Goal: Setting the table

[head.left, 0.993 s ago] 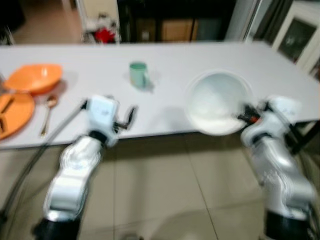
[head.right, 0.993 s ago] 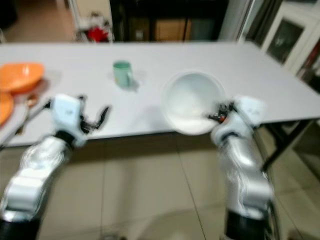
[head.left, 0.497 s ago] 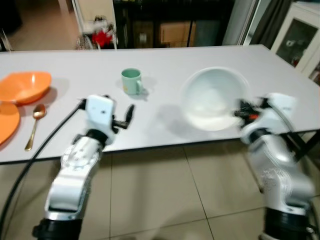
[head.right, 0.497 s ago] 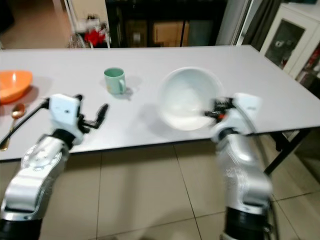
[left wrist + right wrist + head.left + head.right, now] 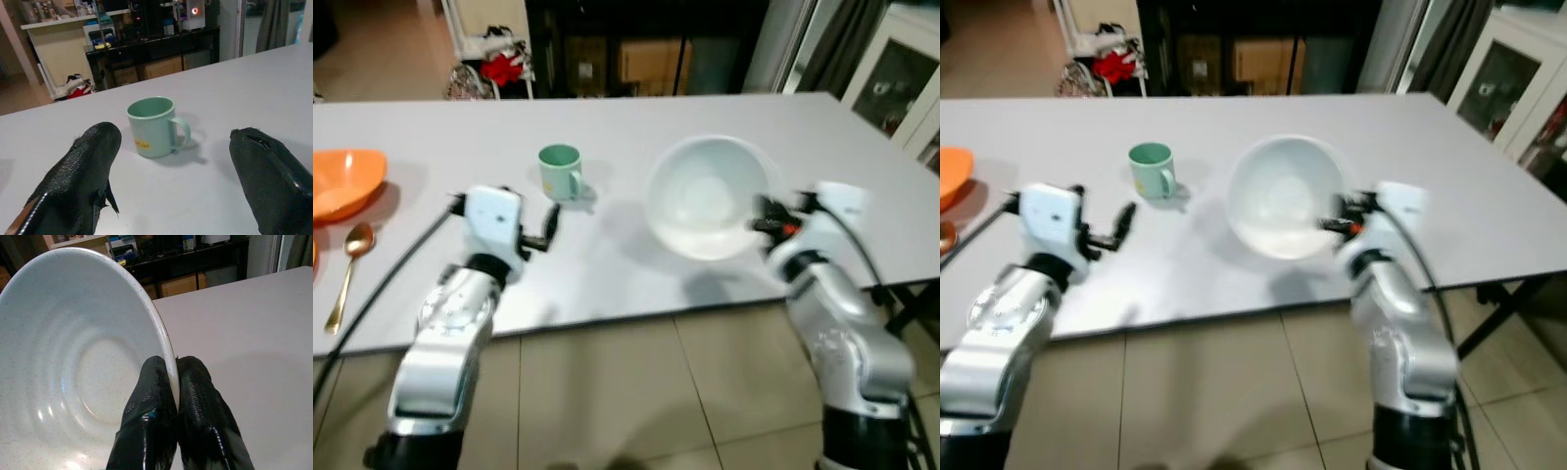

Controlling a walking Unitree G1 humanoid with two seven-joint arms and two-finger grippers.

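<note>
1. I have the white bowl (image 5: 708,197) in the right gripper (image 5: 172,382), held over the near half of the table (image 5: 862,157), right of centre, with its opening tipped toward the camera.
2. In the right wrist view my two fingers (image 5: 151,396) pinch the bowl's rim, one inside and one outside, closed tight on it.
3. A shadow lies on the tabletop under the bowl; I cannot tell whether the bowl's base touches the surface.
4. The green mug (image 5: 560,172) stands upright on the table to the left of the bowl, well apart from it, handle toward the bowl's side.
5. My left gripper (image 5: 181,181) hovers high over the table, still well short of the mug, fingers spread wide and holding nothing; the mug sits between them in the left wrist view, not touched.
6. At the far left of the table I see an orange bowl (image 5: 342,182) and, nearer the edge, a gold spoon (image 5: 348,266) lying with its bowl end away from me.
7. Beyond the table is a dark shelf unit (image 5: 146,49) with boxes.
</note>
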